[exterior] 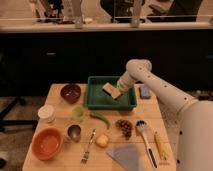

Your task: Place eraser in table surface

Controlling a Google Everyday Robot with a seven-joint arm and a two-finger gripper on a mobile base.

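Over the green plastic tray [95, 102] at the back of the light wooden table surface [60, 120], my white arm reaches in from the right, and its gripper [118, 92] sits low above the tray's right half. Its jaws are clamped down on the small tan-brown rectangular eraser [111, 90], which juts out to the left of the fingers, tilted, with its paler edge showing. I cannot tell whether the block is resting on the tray floor or is just clear of it.

By my reading, the pick is done or very nearly done, and the placing is all ahead: the eraser is over the tray, not on the wood. What I have left is to lift it above the tray wall, carry it to a bare patch of planks, lower it and let go. Free wood lies just in front of the tray, near the green chilli pepper [100, 119], and I judge that the nearest landing spot.
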